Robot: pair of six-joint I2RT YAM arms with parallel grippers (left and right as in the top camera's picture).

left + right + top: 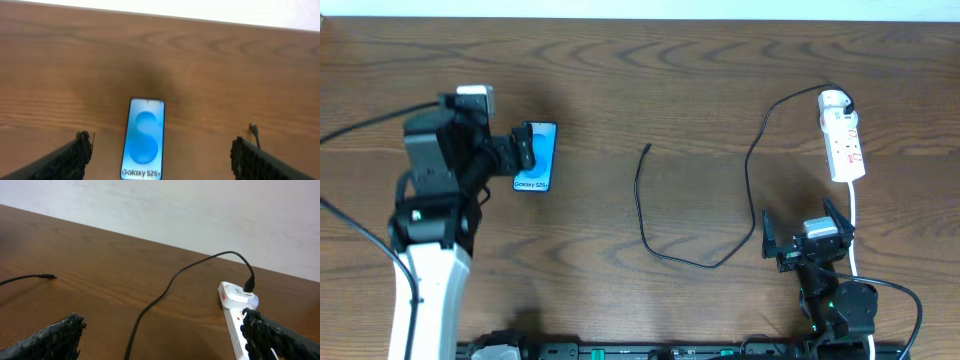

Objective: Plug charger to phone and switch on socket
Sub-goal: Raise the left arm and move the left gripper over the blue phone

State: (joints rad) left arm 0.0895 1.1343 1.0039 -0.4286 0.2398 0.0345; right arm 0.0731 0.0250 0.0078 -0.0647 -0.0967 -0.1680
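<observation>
The phone point(144, 142) reads "Galaxy S25+"; left end effector point(161, 149) and right end effector point(162, 322) both spread.

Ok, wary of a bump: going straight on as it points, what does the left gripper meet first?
Probably the bare table top beyond the phone, lying flat just ahead of the open left gripper; its height above it is unclear.

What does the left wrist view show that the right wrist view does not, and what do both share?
Only the left wrist view: the slim black-edged phone with a bright blue screen, and the open left gripper.
Only the right wrist view: the narrow white power strip with the black plug in its rounded end, and the open right gripper.
Both: the brown wooden table, the pale wall behind it, and the small tip of the thin black charger cable, lying free.
</observation>
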